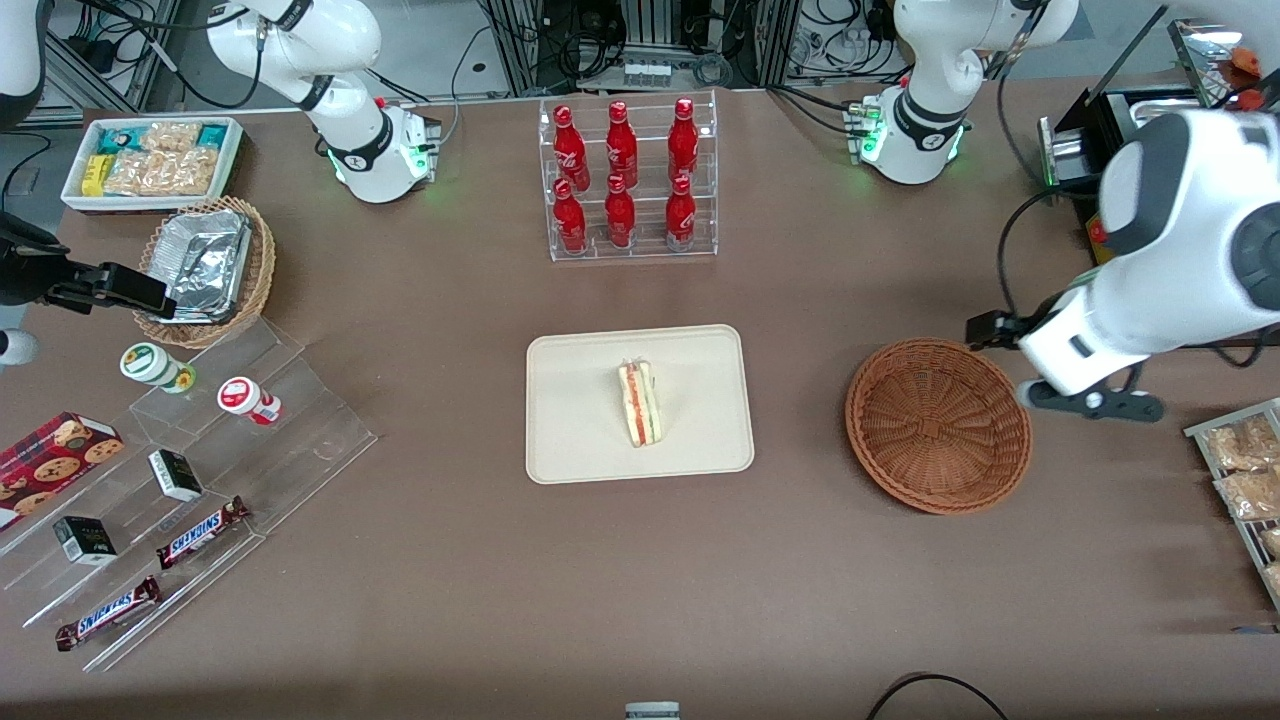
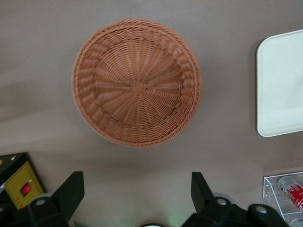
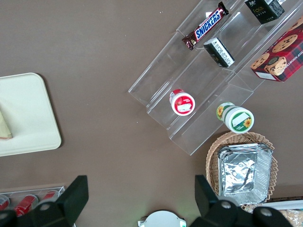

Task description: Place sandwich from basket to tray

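Sandwich point(image 1: 641, 403) on tray point(image 1: 570, 440), basket point(image 1: 938, 425) apart, gripper point(image 2: 137, 191) above, fingers point(image 2: 71, 191) spread.

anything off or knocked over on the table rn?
Nothing stands out. The sandwich stands upright on the tray, the basket sits empty and level beside it, and the end effector, fingers open, hangs above the basket's edge holding nothing.

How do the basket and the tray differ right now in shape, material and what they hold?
The basket is round, woven reddish-brown wicker; the tray is a flat cream rectangle with rounded corners. The basket holds nothing, while the tray carries the sandwich near its middle. The open claw hangs above the basket's edge, not the tray. Both rest on the brown table.
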